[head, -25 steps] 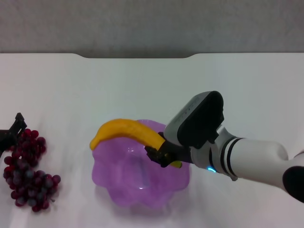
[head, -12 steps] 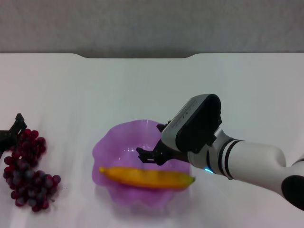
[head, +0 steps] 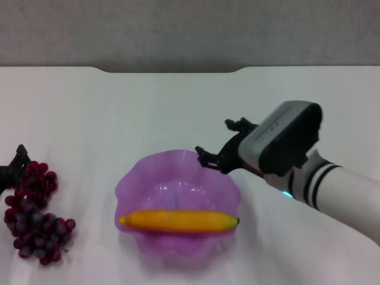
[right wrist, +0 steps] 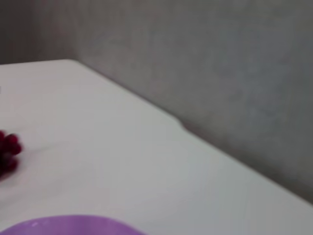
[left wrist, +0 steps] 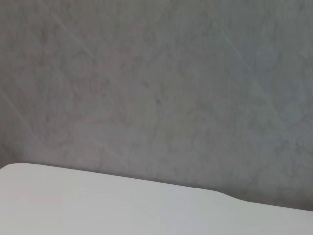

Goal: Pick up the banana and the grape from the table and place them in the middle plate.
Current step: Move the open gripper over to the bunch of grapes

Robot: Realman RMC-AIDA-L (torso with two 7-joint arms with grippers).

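The yellow banana (head: pixel 178 221) lies flat across the near side of the purple scalloped dish (head: pixel 127 187). My right gripper (head: pixel 221 141) is open and empty, above the dish's far right rim and apart from the banana. The bunch of dark red grapes (head: pixel 32 214) lies on the white table (head: pixel 148 113) at the far left. My left gripper (head: pixel 16 163) shows only as a dark part at the left edge, next to the top of the grapes. The right wrist view shows the dish's rim (right wrist: pixel 73 224) and a few grapes (right wrist: pixel 8 149).
The table's notched far edge (head: pixel 172 70) meets a grey wall. The left wrist view shows only the table (left wrist: pixel 98 205) and that wall.
My right gripper let go of the banana, which dropped into the dish and now lies flat. The gripper opened and drew back up and to the right. The left arm has not moved.
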